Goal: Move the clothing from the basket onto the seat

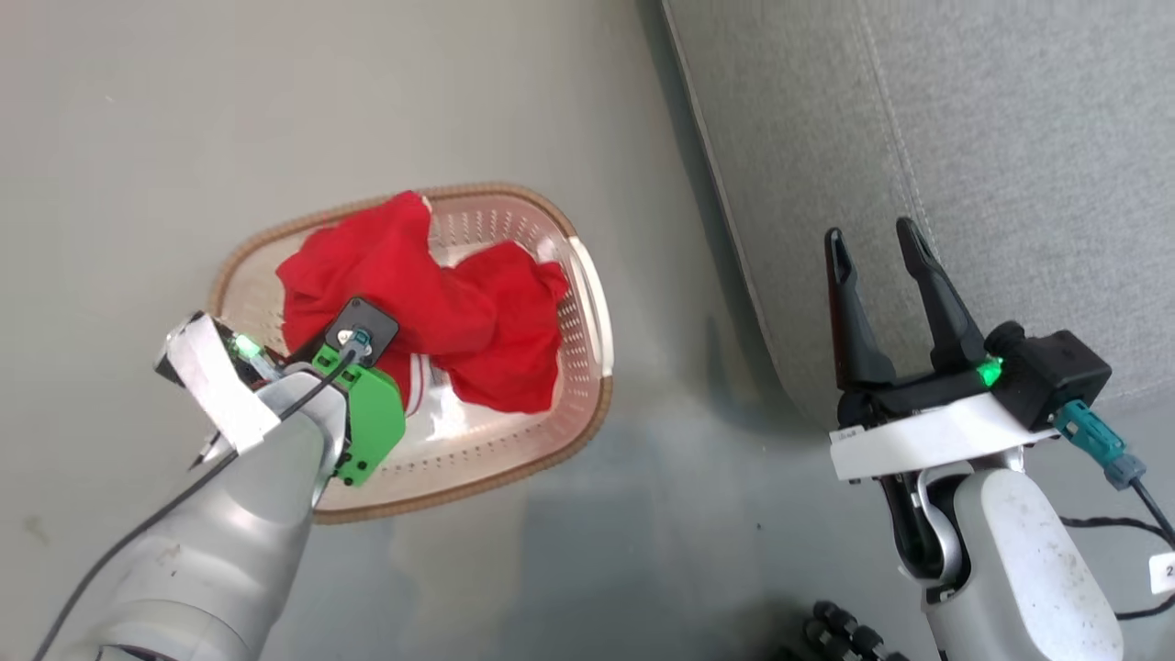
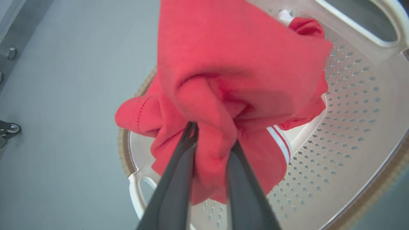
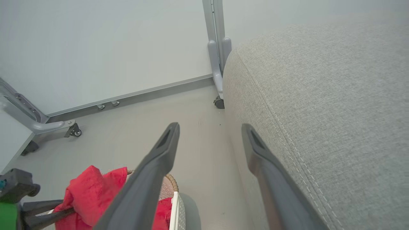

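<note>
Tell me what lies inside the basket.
Red clothing lies in the basket, the left claw shut on a fold. White striped trim shows beneath; the bottom under the heap is covered.

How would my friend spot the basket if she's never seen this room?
Find the big grey seat; on the floor beside it sits the basket. It's cream plastic with little holes, a brown rim and red clothing inside.

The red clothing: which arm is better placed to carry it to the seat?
Left. The left gripper is shut on the clothing at the basket, while the right gripper hangs open beside the seat, holding nothing.
</note>
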Robot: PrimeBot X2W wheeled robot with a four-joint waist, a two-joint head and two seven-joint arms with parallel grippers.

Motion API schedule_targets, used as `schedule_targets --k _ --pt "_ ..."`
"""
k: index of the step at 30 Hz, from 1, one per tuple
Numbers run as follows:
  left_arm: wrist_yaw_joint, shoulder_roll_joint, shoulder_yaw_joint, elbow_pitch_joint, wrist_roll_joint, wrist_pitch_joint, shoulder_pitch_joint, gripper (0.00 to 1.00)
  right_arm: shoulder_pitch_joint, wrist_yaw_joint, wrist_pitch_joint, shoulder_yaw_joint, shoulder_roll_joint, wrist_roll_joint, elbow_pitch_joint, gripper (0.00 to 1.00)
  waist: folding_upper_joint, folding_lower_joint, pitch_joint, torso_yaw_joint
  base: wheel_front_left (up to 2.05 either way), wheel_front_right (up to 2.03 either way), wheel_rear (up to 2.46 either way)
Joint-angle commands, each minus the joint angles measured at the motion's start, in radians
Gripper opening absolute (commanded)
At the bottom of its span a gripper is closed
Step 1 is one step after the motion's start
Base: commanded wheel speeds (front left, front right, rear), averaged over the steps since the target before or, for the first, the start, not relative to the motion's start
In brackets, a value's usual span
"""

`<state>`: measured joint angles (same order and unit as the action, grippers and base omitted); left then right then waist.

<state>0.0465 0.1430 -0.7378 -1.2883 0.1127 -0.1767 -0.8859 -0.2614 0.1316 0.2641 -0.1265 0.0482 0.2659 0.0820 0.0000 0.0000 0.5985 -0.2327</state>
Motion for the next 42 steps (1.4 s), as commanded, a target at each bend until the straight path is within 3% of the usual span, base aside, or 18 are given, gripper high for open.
schedule_targets --k 1,8,17,25,31,37,42 --pt "-0.015 -0.007 0.013 0.003 0.015 -0.026 0.029 0.0 0.026 -0.002 0.001 0.004 0.004 -0.008 0.008 1.0 0.0 0.0 -0.174 0.096 0.0 0.0 0.0" --pt "-0.06 -0.018 0.092 0.088 0.105 -0.089 0.115 0.0 0.086 -0.002 0.001 -0.007 0.004 -0.033 0.026 1.0 0.0 0.0 -0.322 0.134 0.0 0.0 0.0" --pt "-0.111 0.031 0.279 0.616 0.17 -0.089 0.383 0.0 0.172 -0.002 0.001 -0.019 0.014 -0.043 0.042 1.0 0.0 0.0 -0.49 0.176 0.0 0.0 0.0" --pt "-0.079 -0.001 0.452 0.991 0.149 -0.089 0.591 0.0 0.228 -0.002 0.001 -0.045 0.023 -0.041 0.037 1.0 0.0 0.0 -0.575 0.189 0.0 0.0 0.0" --pt "-0.008 -0.054 0.579 1.21 0.136 -0.088 0.705 0.0 0.252 -0.002 0.001 -0.067 0.031 -0.036 0.031 1.0 0.0 0.0 -0.614 0.183 0.0 0.0 0.0" --pt "0.064 -0.089 0.668 1.371 0.178 -0.088 0.766 0.0 0.258 -0.002 0.001 -0.09 0.043 -0.035 0.019 1.0 0.0 0.0 -0.631 0.176 0.0 0.0 0.0" --pt "0.083 -0.092 0.68 1.434 0.242 -0.088 0.784 0.0 0.26 -0.002 0.001 -0.103 0.05 -0.028 0.013 1.0 0.0 0.0 -0.632 0.174 0.0 0.0 0.0"
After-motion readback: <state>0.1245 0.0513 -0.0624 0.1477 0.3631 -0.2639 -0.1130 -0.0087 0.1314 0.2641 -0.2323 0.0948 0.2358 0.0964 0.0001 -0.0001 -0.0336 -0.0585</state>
